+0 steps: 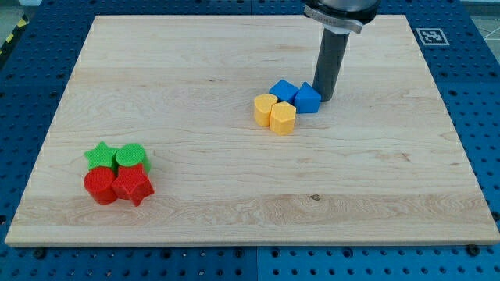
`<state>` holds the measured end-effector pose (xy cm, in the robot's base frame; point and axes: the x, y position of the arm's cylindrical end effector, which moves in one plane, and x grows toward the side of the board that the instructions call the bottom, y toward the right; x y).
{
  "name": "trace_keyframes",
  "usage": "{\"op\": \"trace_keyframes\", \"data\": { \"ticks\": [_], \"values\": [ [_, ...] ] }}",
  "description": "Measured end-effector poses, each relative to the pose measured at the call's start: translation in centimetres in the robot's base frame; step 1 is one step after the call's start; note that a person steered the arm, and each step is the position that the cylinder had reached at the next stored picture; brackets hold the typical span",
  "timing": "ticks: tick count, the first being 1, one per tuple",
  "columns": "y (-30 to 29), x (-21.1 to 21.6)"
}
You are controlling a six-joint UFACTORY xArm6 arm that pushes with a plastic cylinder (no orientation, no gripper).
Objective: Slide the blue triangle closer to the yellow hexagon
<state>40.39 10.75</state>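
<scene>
Blue triangle [283, 90] left of my tip [324, 98], right of blue cube [308, 98], near yellow hexagon [283, 119]. End effector a bare rod, grasping nothing. Push slowly on triangle, towards view's bottom-left, avoiding scatter.

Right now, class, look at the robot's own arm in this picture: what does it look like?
Only its end shows: a straight, smooth, dark grey cylindrical rod hanging from a wider black and silver round collar at the view's top. My tip is plain and blunt. No cables or markings show.
</scene>
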Motion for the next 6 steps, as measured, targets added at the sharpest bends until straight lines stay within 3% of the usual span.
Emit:
{"op": "trace_keyframes", "data": {
  "ticks": [6],
  "values": [
    [-0.4,-1.0]
  ]
}}
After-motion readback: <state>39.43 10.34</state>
